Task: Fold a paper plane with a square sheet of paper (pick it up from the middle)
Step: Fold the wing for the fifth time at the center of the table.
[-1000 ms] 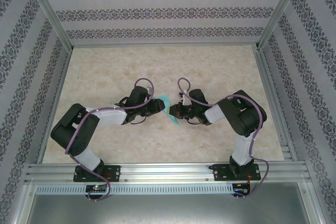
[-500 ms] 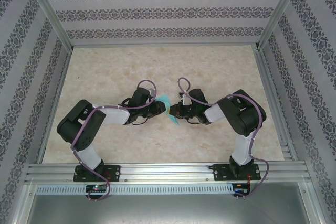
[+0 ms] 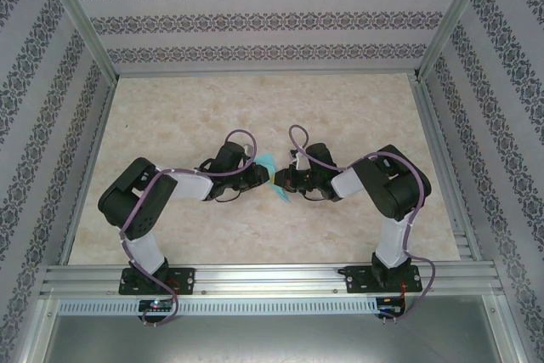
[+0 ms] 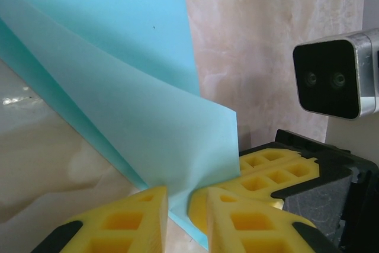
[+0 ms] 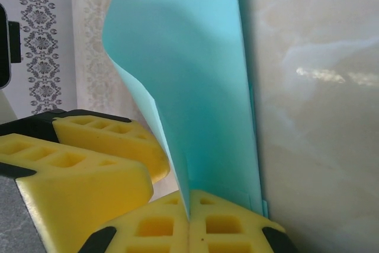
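Marbled worktop (image 5: 314, 117) beneath. Right pincer (image 5: 189, 205) clamped on sheet of paper (image 5: 201, 87) rising ahead, anchoring fold; left pincer (image 4: 179, 197) opposite, slightly open just short of edge, presumably for creasing.

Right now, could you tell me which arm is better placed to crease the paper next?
Probably left: the left gripper is beside the paper, jaws apart; the right gripper is clamped, anchoring it.

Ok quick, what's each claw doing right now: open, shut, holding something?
Left claw: slightly open, nothing between its jaws.
Right claw: closed, holding the paper.
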Controlling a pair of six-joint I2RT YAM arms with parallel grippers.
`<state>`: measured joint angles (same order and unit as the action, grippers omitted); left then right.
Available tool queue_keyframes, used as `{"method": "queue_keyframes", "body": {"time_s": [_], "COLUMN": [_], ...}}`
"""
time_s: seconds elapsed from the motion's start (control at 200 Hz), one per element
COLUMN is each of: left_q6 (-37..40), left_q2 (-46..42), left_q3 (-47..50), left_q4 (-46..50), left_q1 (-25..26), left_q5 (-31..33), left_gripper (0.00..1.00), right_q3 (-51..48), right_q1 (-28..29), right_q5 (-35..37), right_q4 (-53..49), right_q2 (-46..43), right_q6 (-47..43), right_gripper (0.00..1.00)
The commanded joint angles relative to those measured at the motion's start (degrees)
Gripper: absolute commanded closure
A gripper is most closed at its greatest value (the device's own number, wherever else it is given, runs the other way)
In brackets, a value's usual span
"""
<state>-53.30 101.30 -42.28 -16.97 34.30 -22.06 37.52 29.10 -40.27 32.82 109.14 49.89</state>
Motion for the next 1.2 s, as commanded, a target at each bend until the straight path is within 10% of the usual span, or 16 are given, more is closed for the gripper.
{"method": "queue_keyframes", "body": {"time_s": [0.0, 1.194], "left_q6": [1.5, 1.4], "left_q2": [1.1, 5.6], "left_q3": [-1.5, -5.3], "left_q4": [-2.8, 5.5], "left_q1": [0.7, 0.6], "left_q5": [-0.8, 2.2], "left_gripper": [0.76, 0.87], "right_q3": [-0.2, 3.7], "right_q1": [-0.6, -0.8], "right_q5": [2.5, 0.1], "right_q4": [-3.9, -19.1], "right_q2": [2.6, -5.4], "right_q6": [0.0, -6.2], "right_gripper": [1.0, 0.84]}}
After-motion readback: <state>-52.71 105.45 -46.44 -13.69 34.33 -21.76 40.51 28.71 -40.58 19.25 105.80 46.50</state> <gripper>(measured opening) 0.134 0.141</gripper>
